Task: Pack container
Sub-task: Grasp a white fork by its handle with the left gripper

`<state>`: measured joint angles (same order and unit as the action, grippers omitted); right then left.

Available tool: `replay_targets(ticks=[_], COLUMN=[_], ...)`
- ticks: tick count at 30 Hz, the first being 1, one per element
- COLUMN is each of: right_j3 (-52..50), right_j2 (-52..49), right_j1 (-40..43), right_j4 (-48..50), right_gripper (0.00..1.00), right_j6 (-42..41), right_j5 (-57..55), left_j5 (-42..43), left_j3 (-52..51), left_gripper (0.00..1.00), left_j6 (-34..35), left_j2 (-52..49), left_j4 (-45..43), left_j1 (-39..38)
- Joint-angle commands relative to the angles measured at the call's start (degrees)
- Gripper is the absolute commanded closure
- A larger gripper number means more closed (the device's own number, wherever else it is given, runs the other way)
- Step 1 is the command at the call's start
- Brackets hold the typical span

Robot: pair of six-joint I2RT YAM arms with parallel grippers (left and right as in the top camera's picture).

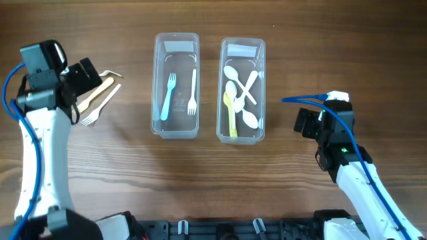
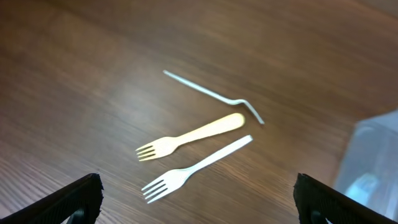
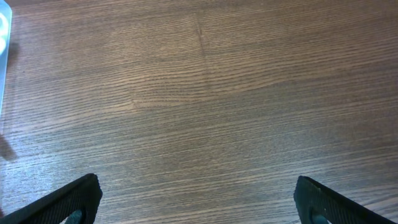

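Two clear plastic containers stand at the table's middle. The left container (image 1: 176, 87) holds a blue fork and a white fork. The right container (image 1: 241, 90) holds several white spoons and a yellow one. Left of them lie a cream fork (image 2: 189, 135), a white fork (image 2: 196, 168) and a white utensil seen edge-on (image 2: 214, 95); they show partly in the overhead view (image 1: 97, 100). My left gripper (image 2: 198, 208) is open above these, holding nothing. My right gripper (image 3: 198, 205) is open and empty over bare wood, right of the containers.
The left container's corner shows at the right edge of the left wrist view (image 2: 373, 162). The right container's edge shows at the left of the right wrist view (image 3: 3, 37). A rail with clamps runs along the table's front edge (image 1: 220, 230).
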<state>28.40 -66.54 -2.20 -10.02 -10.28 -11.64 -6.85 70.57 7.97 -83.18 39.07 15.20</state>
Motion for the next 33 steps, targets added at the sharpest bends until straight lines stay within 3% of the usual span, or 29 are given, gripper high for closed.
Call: replay_targets(ticks=[1, 3, 7, 11, 18, 23, 33], right_j3=[0.09, 0.09, 0.09, 0.09, 0.09, 0.09, 0.09], right_j2=[-0.02, -0.02, -0.02, -0.02, -0.02, -0.02, -0.02], right_j1=[-0.13, -0.13, -0.13, -0.13, -0.13, -0.13, -0.13], right_j4=[0.15, 0.15, 0.15, 0.15, 0.15, 0.15, 0.15], right_gripper=[0.0, 0.0, 0.0, 0.0, 0.0, 0.0, 0.0], right_j6=[-0.74, -0.79, -0.76, -0.79, -0.76, -0.79, -0.76], right_j5=[-0.35, -0.35, -0.35, -0.35, -0.35, -0.35, -0.35], left_j5=[-0.52, -0.52, 0.87, 11.15, 10.91, 10.93, 10.97], left_j3=[0.26, 0.26, 0.26, 0.26, 0.26, 0.26, 0.15], left_gripper=[0.0, 0.0, 0.09, 0.44, 0.14, 0.22, 0.22], left_j6=[1.49, 0.81, -13.09, -24.98, -37.46, -43.32, -52.02], left_j2=[-8.09, -12.76, -21.64, -22.71, -22.71, -22.73, -31.01], left_j4=[-1.22, -2.8, -6.62, -7.3, -3.19, -0.72, -0.72], left_j1=[0.79, 0.79, 0.79, 0.83, 0.83, 0.85, 2.01])
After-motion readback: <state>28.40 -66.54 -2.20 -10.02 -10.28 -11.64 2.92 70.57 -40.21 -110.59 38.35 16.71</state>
